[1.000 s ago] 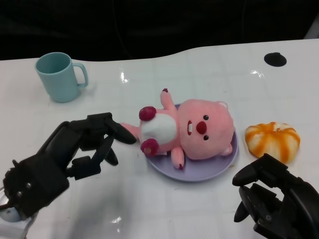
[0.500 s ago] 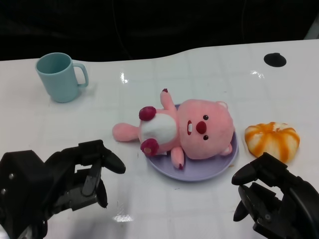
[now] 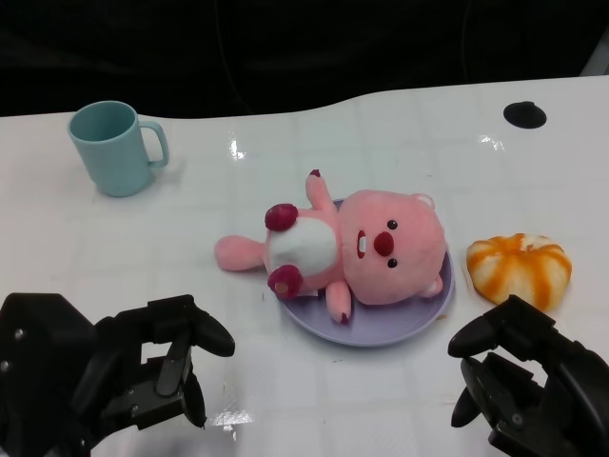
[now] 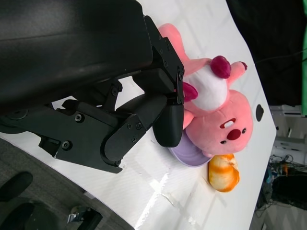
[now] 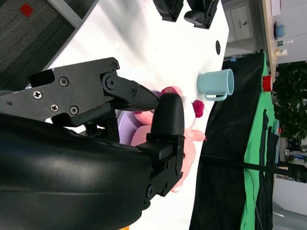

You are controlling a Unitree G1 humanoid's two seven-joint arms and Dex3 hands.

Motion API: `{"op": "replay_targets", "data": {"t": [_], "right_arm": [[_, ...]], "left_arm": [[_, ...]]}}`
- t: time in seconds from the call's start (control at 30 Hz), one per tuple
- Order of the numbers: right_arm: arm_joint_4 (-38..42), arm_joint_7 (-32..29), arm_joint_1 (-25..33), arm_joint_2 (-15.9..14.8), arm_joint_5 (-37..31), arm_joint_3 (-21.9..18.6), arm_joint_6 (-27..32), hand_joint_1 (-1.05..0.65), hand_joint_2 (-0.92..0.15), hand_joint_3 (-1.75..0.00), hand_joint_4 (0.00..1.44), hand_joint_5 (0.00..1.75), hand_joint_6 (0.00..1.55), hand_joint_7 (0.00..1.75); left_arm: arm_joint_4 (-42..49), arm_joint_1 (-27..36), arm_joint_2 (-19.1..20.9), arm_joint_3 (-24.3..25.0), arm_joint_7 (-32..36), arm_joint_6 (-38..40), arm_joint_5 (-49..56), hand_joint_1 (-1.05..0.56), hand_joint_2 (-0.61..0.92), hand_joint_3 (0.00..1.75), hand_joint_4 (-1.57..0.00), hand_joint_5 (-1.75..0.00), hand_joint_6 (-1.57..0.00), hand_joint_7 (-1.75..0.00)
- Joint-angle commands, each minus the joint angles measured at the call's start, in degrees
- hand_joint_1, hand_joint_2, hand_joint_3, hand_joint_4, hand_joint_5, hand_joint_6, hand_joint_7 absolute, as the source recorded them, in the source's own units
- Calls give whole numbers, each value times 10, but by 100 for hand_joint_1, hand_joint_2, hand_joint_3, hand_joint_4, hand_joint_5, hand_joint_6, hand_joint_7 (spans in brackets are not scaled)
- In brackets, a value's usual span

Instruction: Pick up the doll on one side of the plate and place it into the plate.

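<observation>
The 1 pink doll point(image 3: 357, 249) lies on its back with its head and most of its white belly on the purple plate point(image 3: 419, 319); its pink tail sticks out over the plate's left rim onto the white bench point(image 3: 285, 400). The plate holds nothing else. In the left wrist view the doll point(image 4: 216, 103) shows beyond the fingers, lying across the plate point(image 4: 184, 152).

Just right of the plate, apart from it, sits 1 orange-and-white striped toy pumpkin point(image 3: 520, 268), also seen in the left wrist view point(image 4: 223, 172). Far to the left stands 1 upright teal mug point(image 3: 111, 147) with its handle pointing right; its inside is partly visible. The right wrist view shows the mug point(image 5: 216, 84) too. 1 small black disc point(image 3: 525, 113) lies on the far right of the bench.

The left hand point(image 3: 143, 367) holds nothing, fingers loosely curled but apart, hovering near the bench's front edge, well clear of the doll. Compared with 0.5 s ago it has drawn slightly farther back toward the robot; 1.0 s ago its fingers were right at the doll's tail. The right hand point(image 3: 519, 381) is empty too, fingers slightly open, low at the right, and has barely shifted. The doll, plate, mug and pumpkin lie as before.
</observation>
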Motion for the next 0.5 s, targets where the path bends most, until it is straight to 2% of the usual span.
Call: {"op": "replay_targets", "data": {"t": [0.03,0.5], "right_arm": [[-9,-2,8,-7,-6,-4,-10,-30,-92,-60,50,172,38,165],[-1,-5,13,1,-5,-8,-16,-30,-92,-61,48,175,37,167]], "left_arm": [[5,4,0,7,8,2,4,-9,45,132,-81,-175,-75,-152],[45,1,12,4,-19,-40,16,-10,45,131,-80,-175,-74,-154]]}}
